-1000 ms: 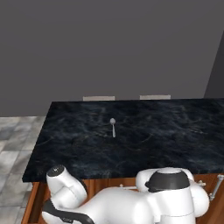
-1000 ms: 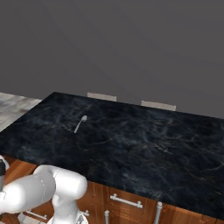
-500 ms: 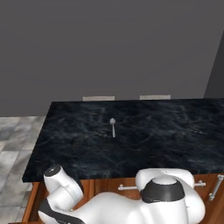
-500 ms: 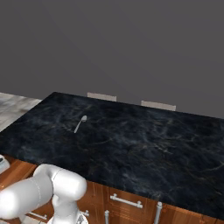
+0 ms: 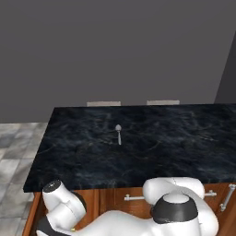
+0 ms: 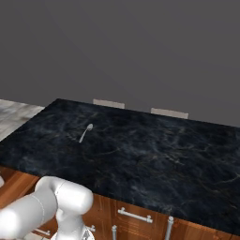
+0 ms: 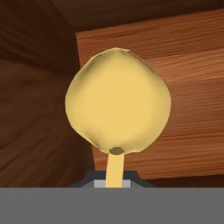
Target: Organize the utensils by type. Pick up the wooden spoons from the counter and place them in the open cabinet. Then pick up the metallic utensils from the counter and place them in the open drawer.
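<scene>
Fingers of the gripper (image 7: 113, 183) pinch a pale yellow-tan wooden spoon (image 7: 117, 107) by its handle, long axis running straight ahead, oval bowl foremost toward brown wood panels (image 7: 192, 87); the small silver-grey metal spoon (image 5: 118, 132) lies on the black marble-look counter (image 5: 175, 143).

A plain dark grey wall (image 5: 115, 46) fills the back; pale grey marbled floor tiles (image 5: 16, 147) lie at nine o'clock; two light chair backs (image 5: 103, 103) stand against it.
</scene>
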